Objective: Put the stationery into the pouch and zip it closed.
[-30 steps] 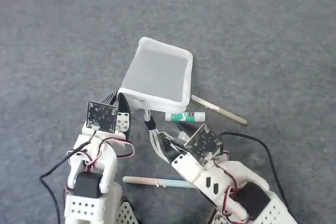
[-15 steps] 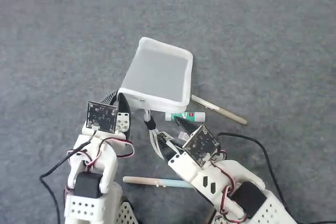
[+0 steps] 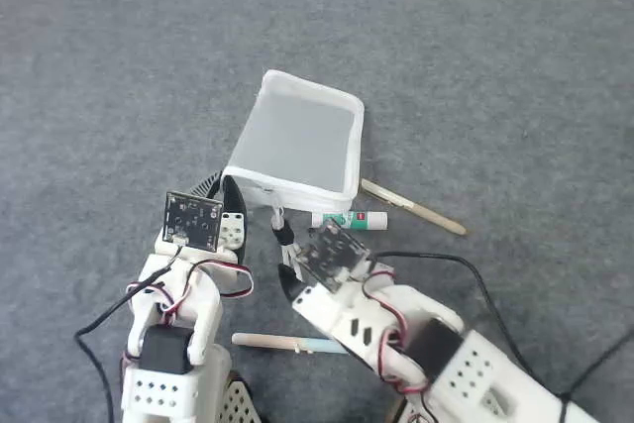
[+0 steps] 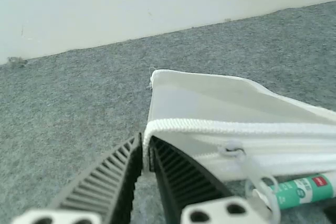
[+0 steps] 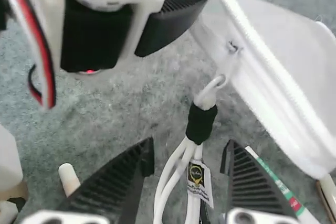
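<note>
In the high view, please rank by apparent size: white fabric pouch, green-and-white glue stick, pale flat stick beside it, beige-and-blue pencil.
1. white fabric pouch
2. pale flat stick and beige-and-blue pencil: not ranked, since the right arm hides the pencil's end
3. green-and-white glue stick

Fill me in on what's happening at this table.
Two robot arms are working on a white pouch. The left tool is shut on the pouch's zipper edge at one corner. The right tool is open, its jaws on either side of the zipper pull cord without gripping it. A glue stick, a far flat stick beside it and a near pencil by the arms all lie outside the pouch.
</note>
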Controlling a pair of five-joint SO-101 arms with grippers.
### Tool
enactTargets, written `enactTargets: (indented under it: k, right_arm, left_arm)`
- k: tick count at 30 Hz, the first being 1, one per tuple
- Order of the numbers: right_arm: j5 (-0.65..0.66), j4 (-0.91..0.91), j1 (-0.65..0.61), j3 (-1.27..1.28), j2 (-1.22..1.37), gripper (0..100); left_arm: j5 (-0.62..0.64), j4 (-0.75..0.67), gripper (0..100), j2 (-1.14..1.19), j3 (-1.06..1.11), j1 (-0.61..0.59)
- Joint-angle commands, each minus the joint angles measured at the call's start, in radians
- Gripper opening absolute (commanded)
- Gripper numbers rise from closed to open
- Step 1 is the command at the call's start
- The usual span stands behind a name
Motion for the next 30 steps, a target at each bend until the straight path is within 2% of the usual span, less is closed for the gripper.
enactTargets:
  k: [1,6,11,15,27,30]
  right_arm:
    - [0.005,-0.102,-0.007,-0.080,0.134,20.6]
    - [0.005,-0.179,-0.005,-0.126,0.294,20.6]
    - [0.003,-0.259,0.050,-0.166,0.414,20.6]
    - [-0.061,-0.348,0.074,-0.166,0.466,20.5]
    - [-0.060,-0.479,0.074,-0.160,0.561,20.1]
    - [-0.058,-0.481,0.076,-0.160,0.562,10.2]
  left_arm:
    - [-0.011,-0.002,1,-0.018,-0.059,0.002]
    - [-0.011,-0.002,1,-0.018,-0.059,0.002]
    - [-0.011,-0.002,1,-0.018,-0.059,0.002]
    - [-0.011,-0.002,1,-0.018,-0.059,0.002]
    - [-0.011,-0.002,1,-0.018,-0.059,0.002]
    - [-0.011,-0.002,1,-0.018,-0.059,0.002]
